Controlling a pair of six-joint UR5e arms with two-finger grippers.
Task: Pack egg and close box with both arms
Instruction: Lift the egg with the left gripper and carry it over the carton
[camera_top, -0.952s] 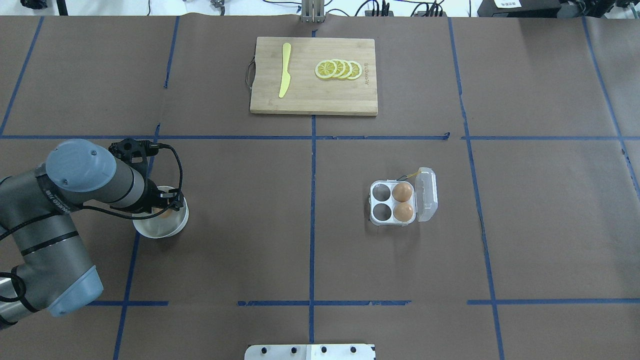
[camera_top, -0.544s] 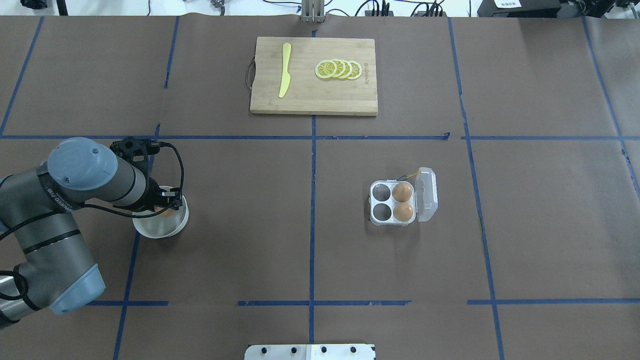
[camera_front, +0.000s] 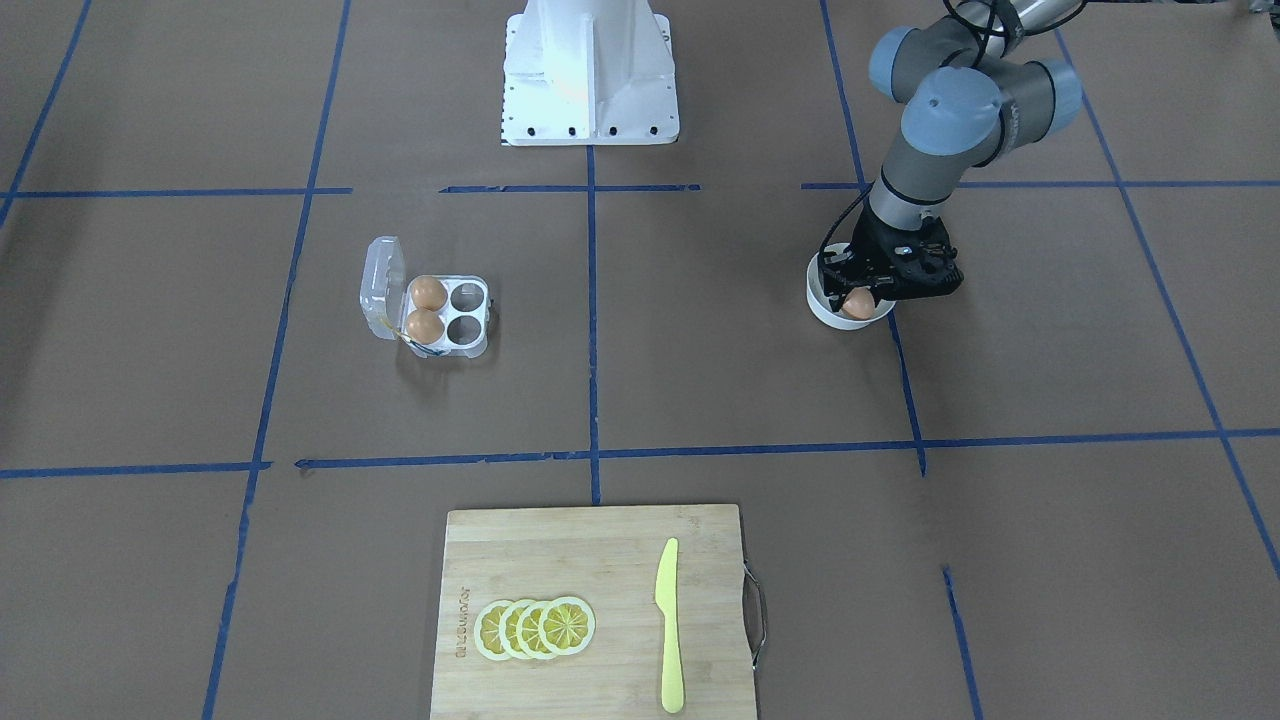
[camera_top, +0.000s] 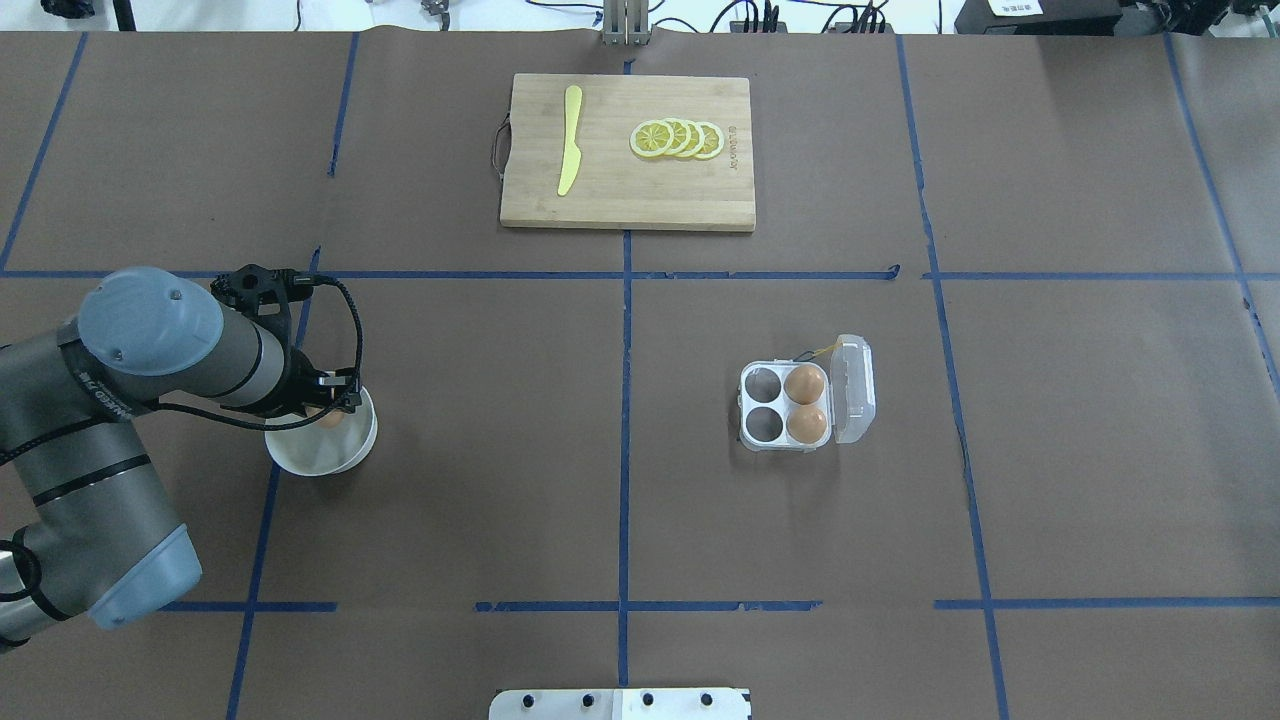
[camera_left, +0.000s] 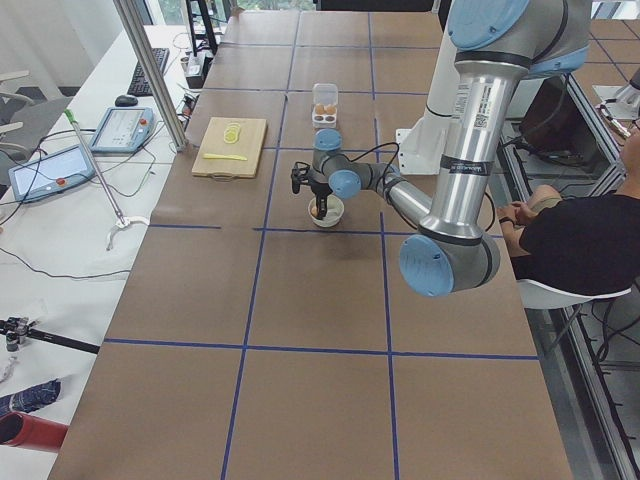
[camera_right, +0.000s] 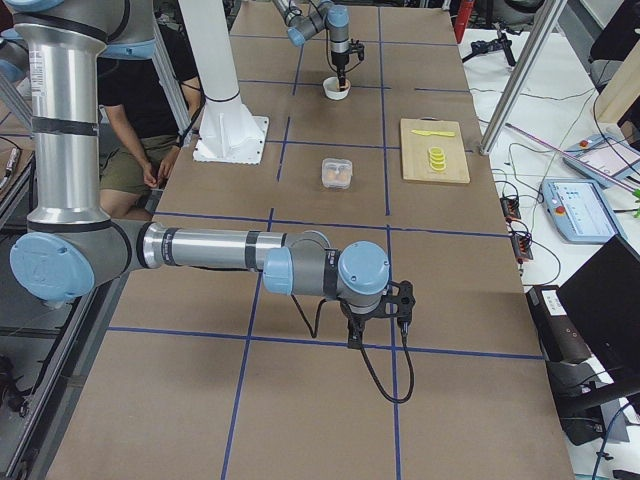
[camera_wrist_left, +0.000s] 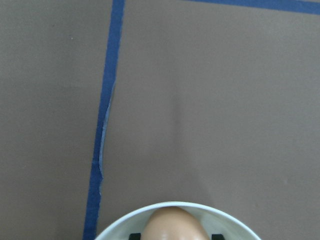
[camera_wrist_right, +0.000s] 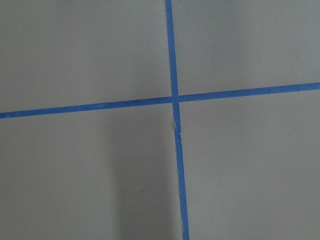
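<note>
My left gripper (camera_front: 859, 300) reaches down into a round white bowl (camera_top: 315, 460) at the table's left and is shut on the orange-brown egg (camera_front: 858, 304). The left wrist view shows the egg (camera_wrist_left: 172, 225) between two black fingertips, just over the bowl's rim (camera_wrist_left: 120, 225). The clear box (camera_top: 746, 405) stands right of centre with its lid (camera_top: 853, 388) open. Two more eggs (camera_top: 804, 383) (camera_top: 807, 424) fill its right cups and the two left cups are empty. My right gripper (camera_right: 375, 338) shows only in the exterior right view, well above the table; I cannot tell its state.
A wooden cutting board (camera_top: 620, 195) lies at the far middle with a yellow knife (camera_top: 569, 150) and several lemon slices (camera_top: 678, 138). The white pedestal base (camera_front: 588, 70) stands at the robot's side. Blue tape lines cross the brown table cover.
My left wrist has hardly moved and its gripper has closed on the egg inside the bowl. The bowl and the box have not moved.
</note>
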